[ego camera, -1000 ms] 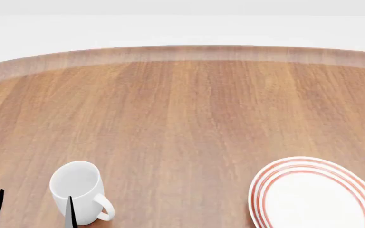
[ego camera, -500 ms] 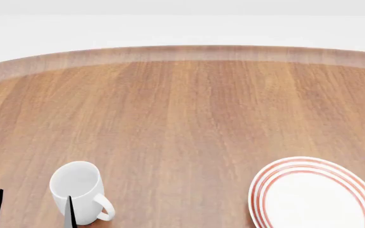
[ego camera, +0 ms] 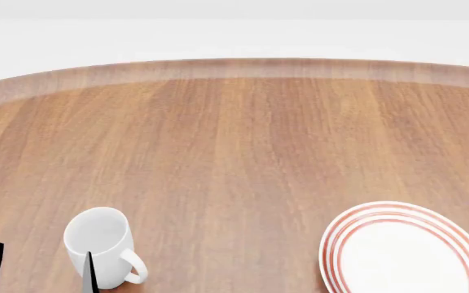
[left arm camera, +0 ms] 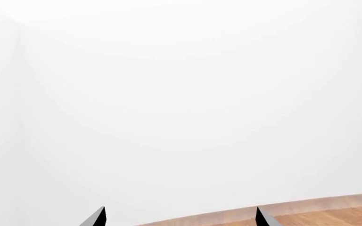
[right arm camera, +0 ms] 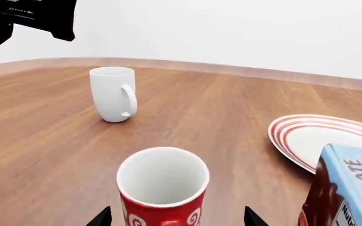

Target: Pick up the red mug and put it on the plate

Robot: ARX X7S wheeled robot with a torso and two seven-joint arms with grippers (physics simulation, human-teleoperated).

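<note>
Nothing has moved since the earlier frame. My right claw is spread open at the bottom centre, the upright red mug between its tips. The plate lies middle right. My left claw, also open, is raised and faces the wall.

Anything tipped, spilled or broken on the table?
Nothing stands out. The red mug, white mug and carton stand upright, the plate lies flat and bare, and no spill shows on the table.
</note>
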